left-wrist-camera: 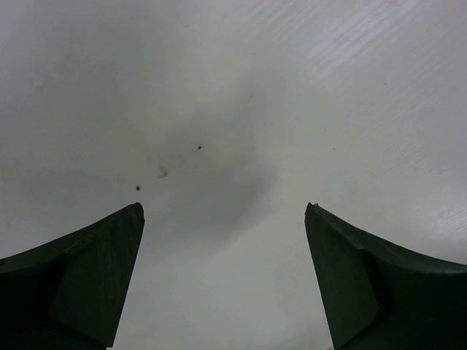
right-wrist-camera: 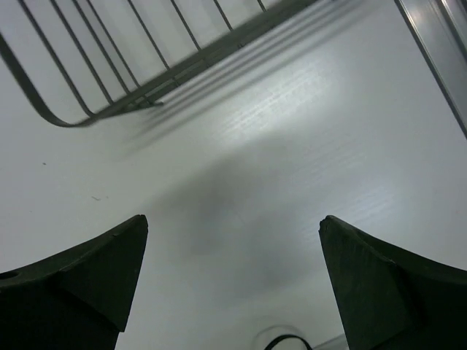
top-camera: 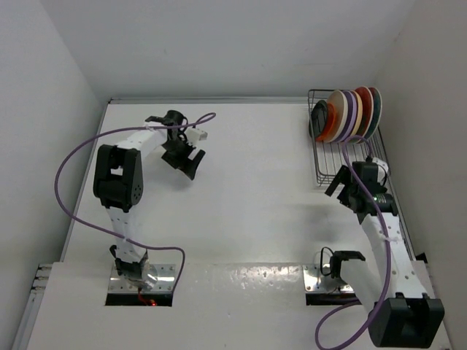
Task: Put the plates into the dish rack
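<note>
The plates (top-camera: 350, 114) stand on edge in a row inside the dish rack (top-camera: 323, 164) at the far right of the table: black, orange, cream, lavender and red ones show. My right gripper (top-camera: 341, 186) hangs open just in front of the rack's near end; only bare table lies between its fingertips (right-wrist-camera: 139, 226). A corner of the dish rack (right-wrist-camera: 109, 102) shows in the right wrist view. My left gripper (top-camera: 186, 162) is open over the table's far left part, with nothing between its fingertips (left-wrist-camera: 135, 215).
White walls close in the table on the left, back and right. A purple cable (top-camera: 76, 157) loops out from the left arm. A metal rail (right-wrist-camera: 438, 51) runs along the table's right edge beside the rack.
</note>
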`<state>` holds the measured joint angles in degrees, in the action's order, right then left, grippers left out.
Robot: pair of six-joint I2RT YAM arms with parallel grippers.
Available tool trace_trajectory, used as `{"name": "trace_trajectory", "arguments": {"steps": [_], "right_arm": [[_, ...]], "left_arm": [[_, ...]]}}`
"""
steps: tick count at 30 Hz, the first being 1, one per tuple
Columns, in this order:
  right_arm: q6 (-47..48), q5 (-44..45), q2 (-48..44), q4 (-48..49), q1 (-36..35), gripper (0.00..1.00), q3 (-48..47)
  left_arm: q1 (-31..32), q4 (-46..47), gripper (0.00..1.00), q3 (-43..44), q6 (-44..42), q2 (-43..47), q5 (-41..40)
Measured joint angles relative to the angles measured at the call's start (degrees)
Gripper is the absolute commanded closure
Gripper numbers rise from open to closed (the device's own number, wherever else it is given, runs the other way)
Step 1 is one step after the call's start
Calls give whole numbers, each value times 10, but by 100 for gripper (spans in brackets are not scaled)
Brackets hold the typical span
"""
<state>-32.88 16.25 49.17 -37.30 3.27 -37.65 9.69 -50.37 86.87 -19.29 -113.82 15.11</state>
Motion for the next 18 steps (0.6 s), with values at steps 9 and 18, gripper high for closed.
{"name": "trace_trajectory", "arguments": {"steps": [9,18], "right_arm": [[-37,3,19,-77,0,0,4],[-38,0,21,-88,0,0,5]], "left_arm": [[52,5,3,-3,3,0,-10],[57,12,3,-13,3,0,-31]]}}
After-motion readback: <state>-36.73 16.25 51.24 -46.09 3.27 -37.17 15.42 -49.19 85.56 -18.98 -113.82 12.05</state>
